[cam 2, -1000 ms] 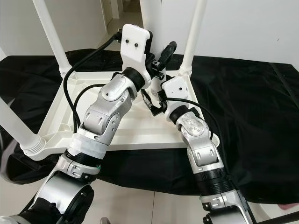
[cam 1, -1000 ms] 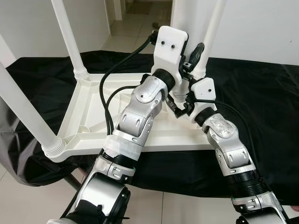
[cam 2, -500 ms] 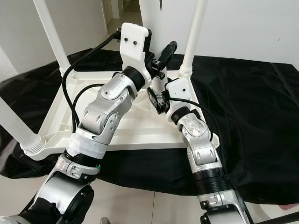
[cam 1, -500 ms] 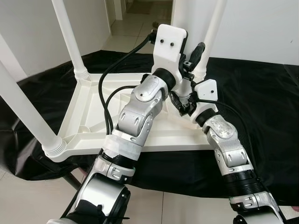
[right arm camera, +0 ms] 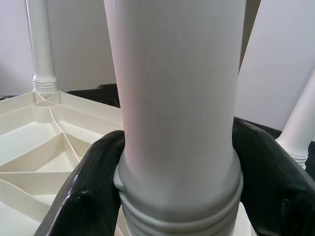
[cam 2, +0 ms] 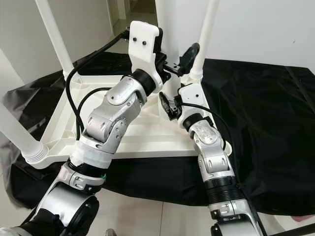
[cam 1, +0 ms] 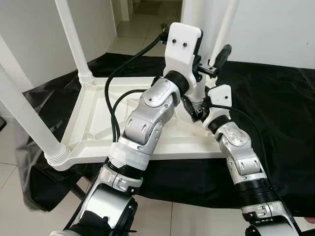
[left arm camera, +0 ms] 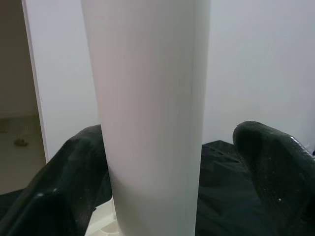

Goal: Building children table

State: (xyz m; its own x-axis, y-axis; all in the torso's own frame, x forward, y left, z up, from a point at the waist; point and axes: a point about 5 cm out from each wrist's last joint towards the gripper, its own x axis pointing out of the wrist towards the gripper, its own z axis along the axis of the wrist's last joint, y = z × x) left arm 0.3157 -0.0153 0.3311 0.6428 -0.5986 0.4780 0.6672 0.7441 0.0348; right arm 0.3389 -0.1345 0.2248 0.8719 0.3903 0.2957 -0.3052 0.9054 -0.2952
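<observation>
A smooth white plastic leg [right arm camera: 177,98], a round tube with a ribbed collar, is held above the upturned children's table [cam 1: 93,123] on black cloth [cam 1: 280,98]. The right gripper [right arm camera: 179,191] clamps its base; the left gripper [left arm camera: 162,177] straddles it higher, fingers spread.

A black cloth [cam 1: 275,98] covers the support surface, draped over its near edge and hanging loose at the left. Directly on it lies the white plastic table top [cam 1: 93,123], upside down, ribbed underside facing up. White legs stand upright from its corners: near-left leg [cam 1: 24,115], far-left leg [cam 1: 71,39], far-right leg [cam 2: 205,34]. Below the cloth edge is pale tiled floor [cam 1: 197,221].
</observation>
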